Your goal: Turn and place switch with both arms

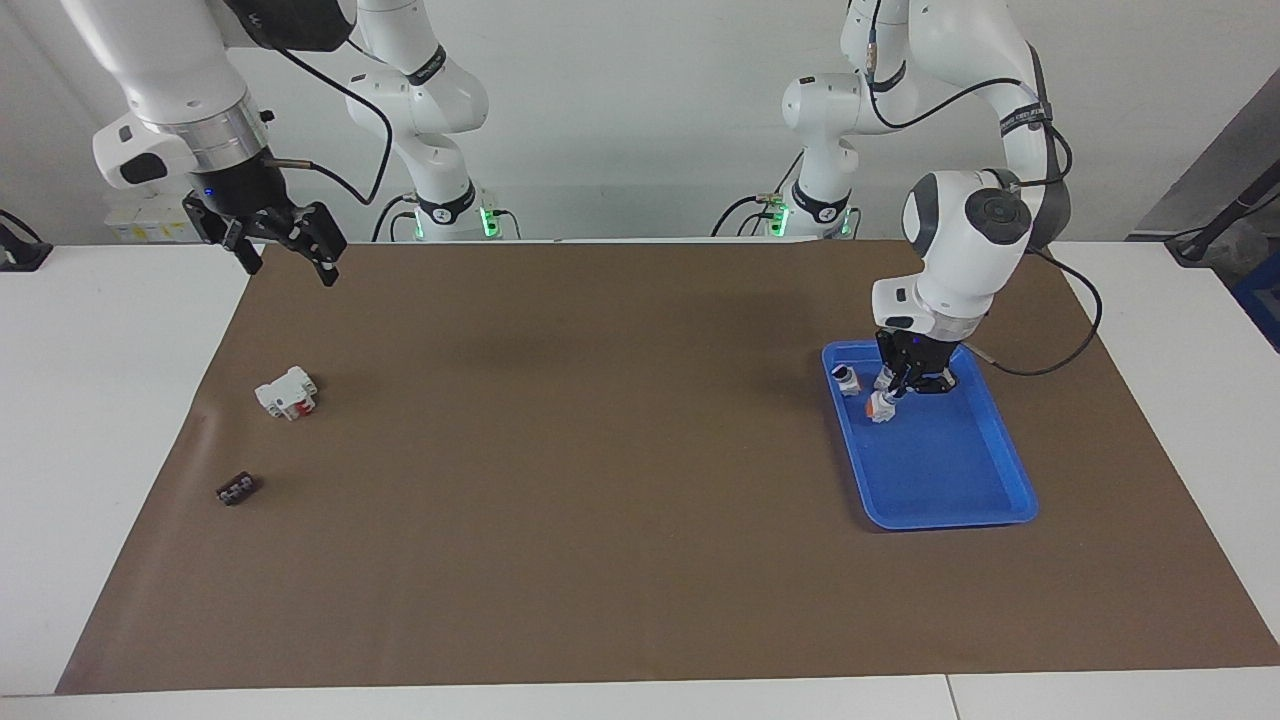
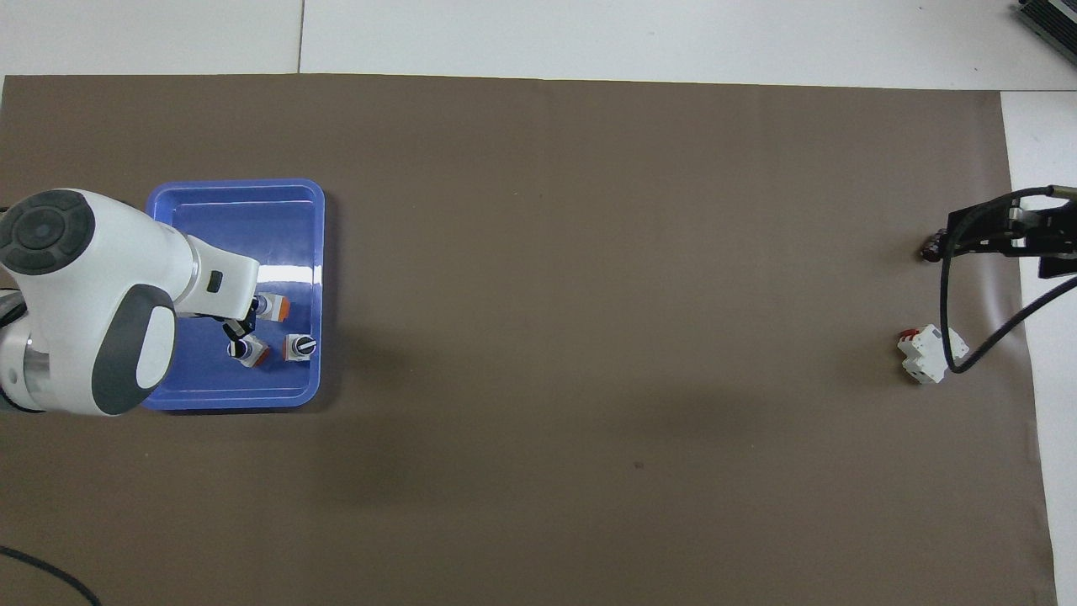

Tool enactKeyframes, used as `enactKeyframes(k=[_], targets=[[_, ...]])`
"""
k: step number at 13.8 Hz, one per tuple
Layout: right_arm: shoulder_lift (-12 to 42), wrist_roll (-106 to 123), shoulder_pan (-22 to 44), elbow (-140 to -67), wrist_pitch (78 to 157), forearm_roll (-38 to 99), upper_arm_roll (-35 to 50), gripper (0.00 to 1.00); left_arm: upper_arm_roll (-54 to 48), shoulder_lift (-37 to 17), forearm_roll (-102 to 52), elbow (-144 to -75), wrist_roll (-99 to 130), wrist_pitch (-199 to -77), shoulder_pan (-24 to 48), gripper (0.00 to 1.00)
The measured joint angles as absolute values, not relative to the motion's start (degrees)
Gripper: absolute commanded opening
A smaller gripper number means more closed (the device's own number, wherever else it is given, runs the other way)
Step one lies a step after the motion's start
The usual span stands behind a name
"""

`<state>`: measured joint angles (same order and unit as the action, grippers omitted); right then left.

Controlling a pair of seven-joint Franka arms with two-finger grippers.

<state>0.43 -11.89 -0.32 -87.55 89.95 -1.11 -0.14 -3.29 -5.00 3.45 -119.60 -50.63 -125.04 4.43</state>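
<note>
Three small white switches with orange patches and black knobs lie in a blue tray (image 1: 940,465) at the left arm's end of the table. One switch (image 1: 880,405) (image 2: 271,306) lies farther from the robots. A second switch (image 1: 848,379) (image 2: 299,346) lies toward the table's middle. A third switch (image 2: 248,351) is partly hidden by the hand. My left gripper (image 1: 900,385) (image 2: 240,326) is down in the tray among them. I cannot tell whether it holds one. My right gripper (image 1: 285,250) (image 2: 976,231) waits open and empty, raised over the mat's edge at the right arm's end.
A larger white block with a red part (image 1: 287,392) (image 2: 930,353) and a small flat black piece (image 1: 238,488) (image 2: 931,250) lie on the brown mat (image 1: 600,450) at the right arm's end. The green-lit bases of my two arms stand at the back.
</note>
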Motion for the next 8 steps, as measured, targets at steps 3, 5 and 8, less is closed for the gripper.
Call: enactKeyframes(k=[3,5,8], targets=[[0.4,-11.9,-0.3,-87.7,89.8,-1.2,-0.2,0.99,-3.4,-4.9,3.5,-120.0,-50.7,-125.2,4.8,1.0],[0.4,-11.9,-0.3,-88.2,89.7,-1.2,-0.3,0.99,-3.4,-3.7,3.5,-119.7,-49.1,-125.4,5.5,1.0],[0.5,-11.9,-0.4,-89.0,87.9,-1.2,-0.5,0.99,-3.4,-0.5,3.5,-119.7,-39.4,-123.3,5.7,1.0]])
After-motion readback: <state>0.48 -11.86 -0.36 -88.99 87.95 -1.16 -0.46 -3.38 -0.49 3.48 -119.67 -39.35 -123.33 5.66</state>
